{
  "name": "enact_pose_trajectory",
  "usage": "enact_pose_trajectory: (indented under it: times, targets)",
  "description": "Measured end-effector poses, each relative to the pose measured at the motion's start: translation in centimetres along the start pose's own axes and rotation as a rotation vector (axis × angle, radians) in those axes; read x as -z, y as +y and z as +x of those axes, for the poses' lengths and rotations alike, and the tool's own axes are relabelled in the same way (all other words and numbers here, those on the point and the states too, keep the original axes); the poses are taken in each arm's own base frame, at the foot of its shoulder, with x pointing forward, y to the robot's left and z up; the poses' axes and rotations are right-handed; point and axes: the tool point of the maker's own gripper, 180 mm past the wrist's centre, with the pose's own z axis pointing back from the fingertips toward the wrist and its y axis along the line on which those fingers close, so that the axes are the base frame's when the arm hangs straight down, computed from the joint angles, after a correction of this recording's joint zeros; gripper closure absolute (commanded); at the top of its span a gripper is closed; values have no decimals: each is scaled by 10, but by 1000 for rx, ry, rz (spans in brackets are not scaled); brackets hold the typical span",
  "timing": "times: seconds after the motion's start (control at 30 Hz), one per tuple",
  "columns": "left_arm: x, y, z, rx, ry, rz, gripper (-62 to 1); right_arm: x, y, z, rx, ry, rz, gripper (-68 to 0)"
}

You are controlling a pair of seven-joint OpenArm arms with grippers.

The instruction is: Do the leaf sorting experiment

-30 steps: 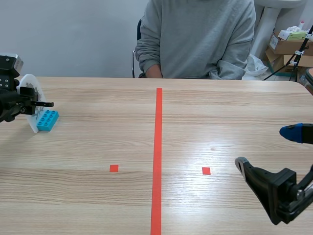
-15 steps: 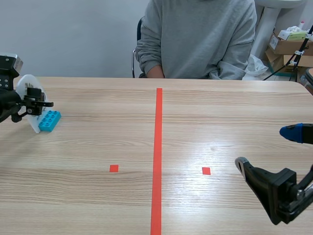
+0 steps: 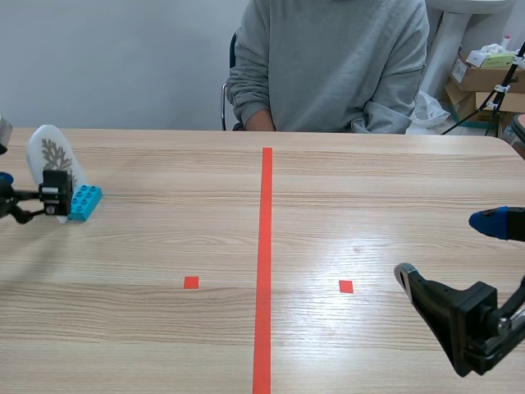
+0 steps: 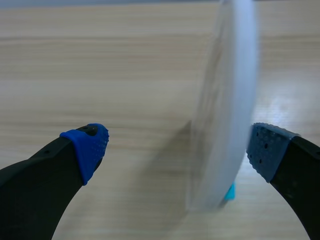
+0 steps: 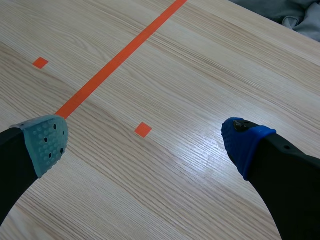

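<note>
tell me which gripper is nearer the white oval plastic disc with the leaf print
Left. The left gripper has the white oval leaf-print disc between its open fingers; the right gripper is far off, across the orange-red tape line.

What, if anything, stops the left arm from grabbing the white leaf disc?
Probably nothing; likely yes. The left gripper is open and the white leaf disc stands between its fingers, close to one pad, with nothing else between them.
</note>
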Motion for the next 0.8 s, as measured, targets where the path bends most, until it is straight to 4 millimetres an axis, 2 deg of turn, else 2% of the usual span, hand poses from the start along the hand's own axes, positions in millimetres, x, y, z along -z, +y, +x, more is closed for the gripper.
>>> enact_pose_trajectory:
  times: [0.17,0.27,0.33,0.4,0.47,0.53,0.67,0.8]
  targets:
    - [-37,-5,-48,59,46,-35,-588,0,0,0,0,0,0,-638]
    - [-68,-15,-54,99,26,-75,-588,0,0,0,0,-1,0,-638]
    - [-92,-20,-41,137,-28,-92,-588,0,0,0,0,0,0,-638]
    - [-118,-30,-17,159,-108,-122,-588,0,0,0,0,0,0,-638]
    - [-144,-50,4,201,-166,-188,-588,0,0,0,0,0,0,-638]
    - [-168,-73,18,236,-204,-254,-619,0,0,0,0,1,0,-638]
    - [-211,-114,21,264,-201,-388,-623,0,0,0,0,1,0,-638]
    - [-239,-137,22,267,-187,-469,-623,0,0,0,0,1,0,-638]
